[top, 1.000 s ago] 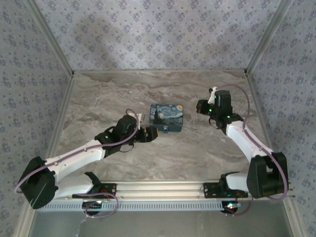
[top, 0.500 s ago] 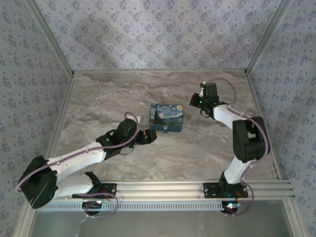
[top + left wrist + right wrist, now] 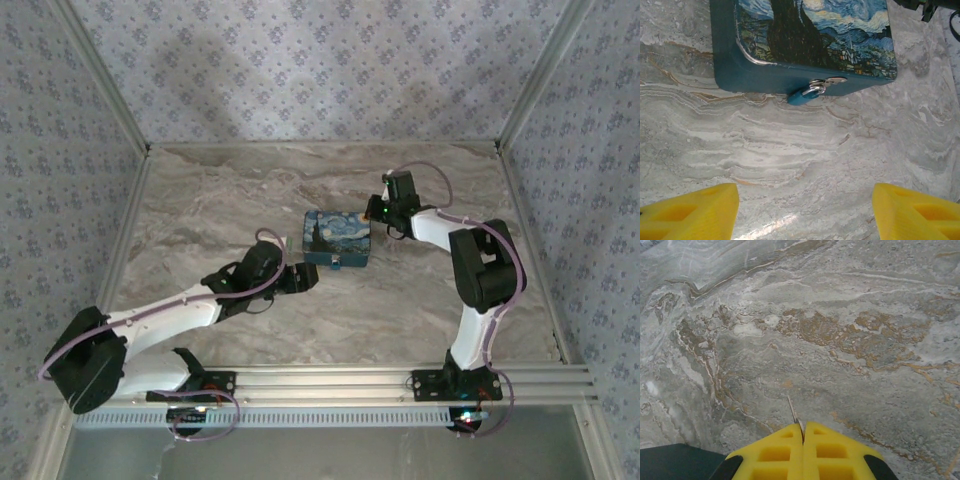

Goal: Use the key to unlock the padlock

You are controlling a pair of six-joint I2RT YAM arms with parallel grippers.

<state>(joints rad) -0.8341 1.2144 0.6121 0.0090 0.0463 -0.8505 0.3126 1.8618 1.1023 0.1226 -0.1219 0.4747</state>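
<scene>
A teal box (image 3: 338, 238) with a starry-night print sits mid-table. A small blue padlock (image 3: 807, 93) with a silver shackle hangs on its near side; it is the small blue spot (image 3: 334, 264) seen from above. My left gripper (image 3: 305, 277) lies just left of the box's front, open (image 3: 805, 200), its yellow fingers (image 3: 690, 210) wide apart with bare table between them, facing the padlock. My right gripper (image 3: 378, 212) is beside the box's right edge, shut (image 3: 802, 426) on a thin metal key (image 3: 792, 411) whose blade sticks out past the fingertips.
The marble tabletop (image 3: 230, 190) is walled by patterned panels at back and sides. An aluminium rail (image 3: 330, 380) carries both arm bases at the near edge. A dark teal corner of the box (image 3: 670, 460) shows at the lower left of the right wrist view.
The right arm has swung left and folded in, bringing its gripper from the right side of the table to the box's right edge. The left arm has barely shifted.
</scene>
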